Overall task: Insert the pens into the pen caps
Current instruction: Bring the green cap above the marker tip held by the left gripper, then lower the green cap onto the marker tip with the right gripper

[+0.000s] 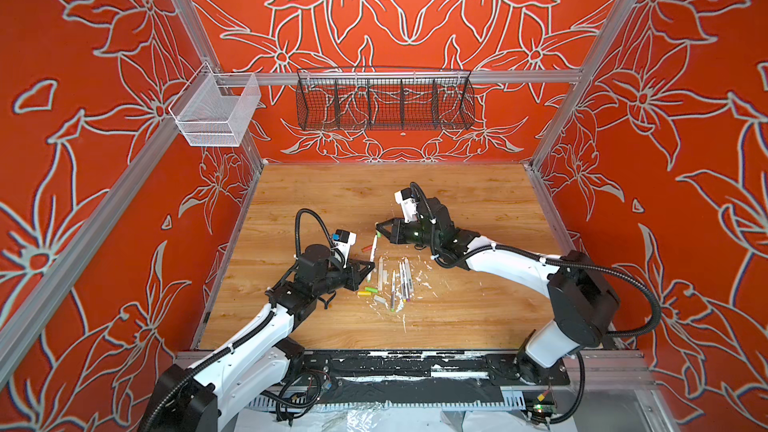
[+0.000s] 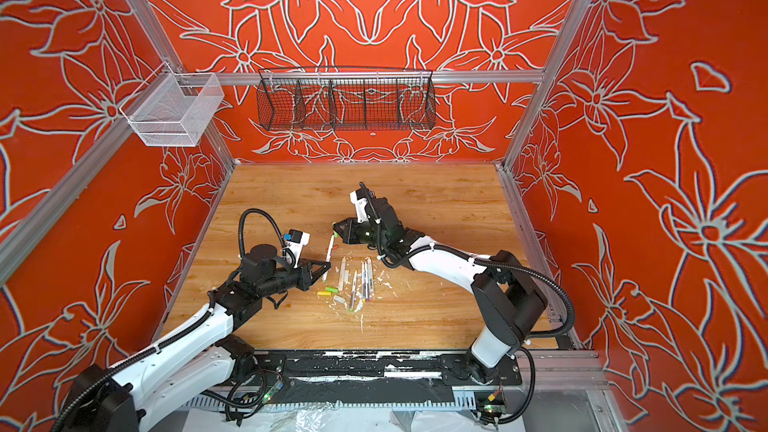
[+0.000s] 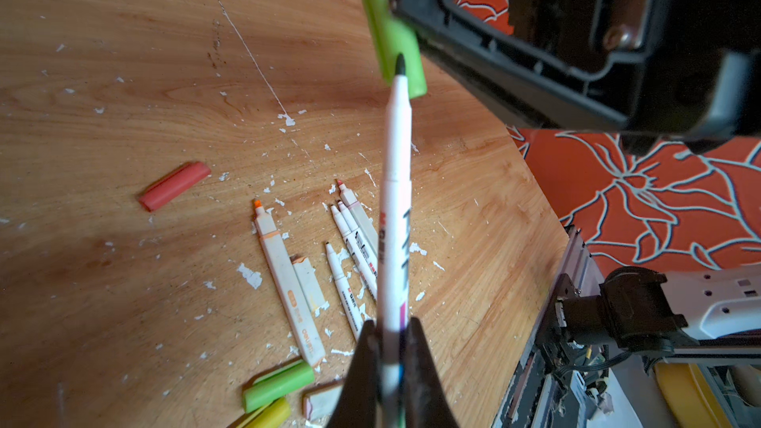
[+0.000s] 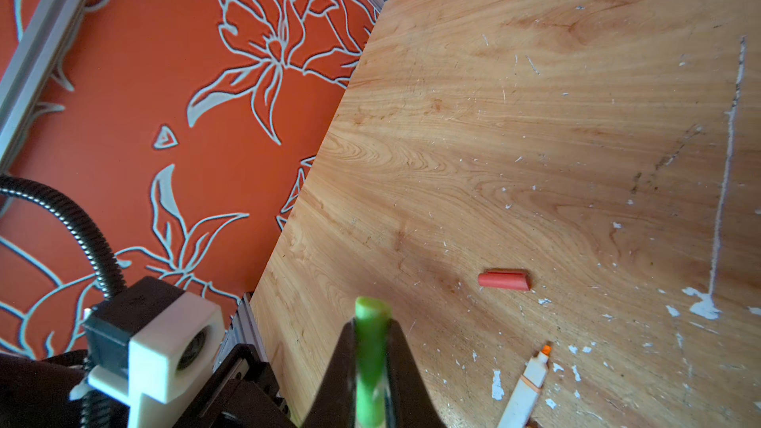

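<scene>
Left wrist view: left claw (image 3: 391, 323) is clamped on a pen (image 3: 395, 183), its tip meeting the green cap (image 3: 383, 47) pinched in the right claw (image 4: 372, 323). None looks capped yet; other pens (image 3: 288, 277) and caps (image 3: 280, 384) lie loose on the bench (image 3: 123, 76) below the left claw.

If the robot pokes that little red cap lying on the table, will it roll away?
It may roll only a little: the red cap looks rounded, but a ridge runs along its side. It is short and plastic-looking, so likely light and stiff. The wooden table looks smooth, so it might slide.
</scene>
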### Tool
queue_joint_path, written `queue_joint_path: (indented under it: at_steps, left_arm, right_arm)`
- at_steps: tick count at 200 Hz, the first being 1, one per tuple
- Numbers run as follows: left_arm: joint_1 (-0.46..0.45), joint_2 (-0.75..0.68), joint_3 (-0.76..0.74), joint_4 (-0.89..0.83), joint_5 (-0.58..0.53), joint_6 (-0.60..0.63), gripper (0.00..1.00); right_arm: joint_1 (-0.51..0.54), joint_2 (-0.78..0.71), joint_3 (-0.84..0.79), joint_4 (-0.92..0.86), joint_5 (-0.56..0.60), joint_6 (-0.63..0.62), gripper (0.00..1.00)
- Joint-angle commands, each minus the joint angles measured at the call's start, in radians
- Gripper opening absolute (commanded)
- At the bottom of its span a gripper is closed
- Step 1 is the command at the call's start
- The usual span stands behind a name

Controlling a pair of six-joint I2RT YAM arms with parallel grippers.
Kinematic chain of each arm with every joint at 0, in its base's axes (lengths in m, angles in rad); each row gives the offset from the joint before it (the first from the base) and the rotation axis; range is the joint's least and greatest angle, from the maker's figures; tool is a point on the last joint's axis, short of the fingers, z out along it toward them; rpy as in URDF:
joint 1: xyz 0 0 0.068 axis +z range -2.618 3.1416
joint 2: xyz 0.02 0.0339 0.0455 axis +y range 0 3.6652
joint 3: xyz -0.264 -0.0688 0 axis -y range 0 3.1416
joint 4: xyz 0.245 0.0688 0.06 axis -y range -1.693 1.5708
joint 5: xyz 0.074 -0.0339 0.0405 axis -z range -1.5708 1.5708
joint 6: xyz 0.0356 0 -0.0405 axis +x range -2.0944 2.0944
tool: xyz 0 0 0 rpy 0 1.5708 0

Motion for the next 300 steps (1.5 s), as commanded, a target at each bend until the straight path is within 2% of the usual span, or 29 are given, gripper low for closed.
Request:
queue_joint_path:
  at_steps: [1,300]
  left_arm:
    - [0.003,-0.011,-0.01,0.016,0.023,-0.002,0.0]
    - [-0.011,-0.024,0.012,0.003,-0.007,0.025,0.0]
  right_arm:
    - [0.002,-0.029,0.033,-0.003,0.036,-0.021,0.15]
    - [0.019,-0.013,0.034,0.065,-0.004,-0.012,0.14]
